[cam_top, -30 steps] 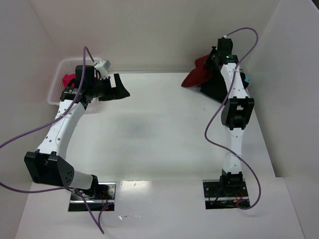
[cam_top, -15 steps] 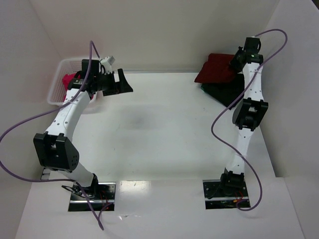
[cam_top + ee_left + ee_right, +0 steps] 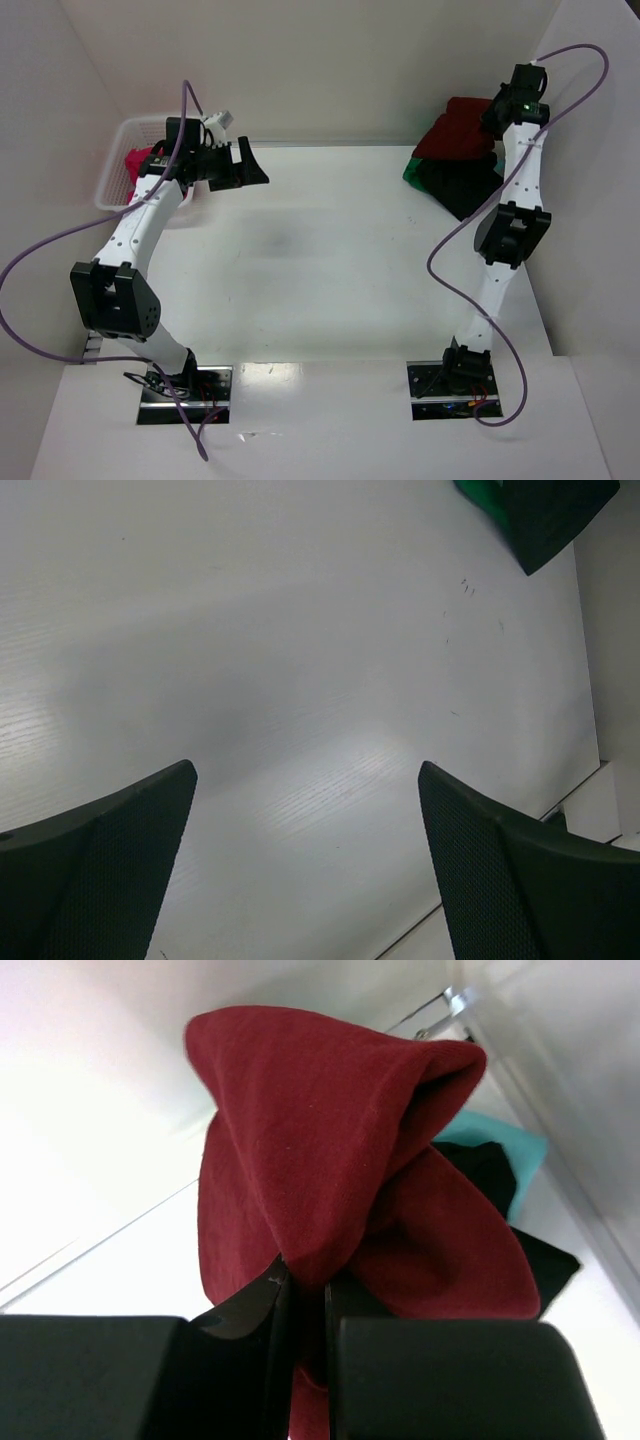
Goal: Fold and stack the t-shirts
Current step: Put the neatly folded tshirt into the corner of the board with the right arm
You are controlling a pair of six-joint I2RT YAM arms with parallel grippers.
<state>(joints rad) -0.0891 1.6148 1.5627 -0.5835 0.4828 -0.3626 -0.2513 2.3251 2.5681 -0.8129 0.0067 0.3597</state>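
My right gripper [image 3: 492, 122] is shut on the dark maroon t-shirt [image 3: 455, 130] and holds it bunched above the far right pile; in the right wrist view the maroon cloth [image 3: 330, 1170] hangs pinched between the fingers [image 3: 305, 1305]. Under it lie the black t-shirt [image 3: 462, 185] and the teal t-shirt [image 3: 411, 172], also seen in the right wrist view as black [image 3: 485, 1175] and teal [image 3: 505, 1145]. The bright pink t-shirt [image 3: 135, 162] lies in the basket. My left gripper [image 3: 255, 172] is open and empty above the table, beside the basket; its fingers [image 3: 110, 850] are wide apart.
The white lattice basket [image 3: 115, 160] stands at the far left corner. White walls enclose the table on the left, back and right. The table's right edge [image 3: 575, 780] shows in the left wrist view, with a corner of the black and teal pile [image 3: 545, 515].
My right gripper has lifted the maroon t-shirt up and to the right, over the black and teal pile. My left arm has barely moved near the basket.
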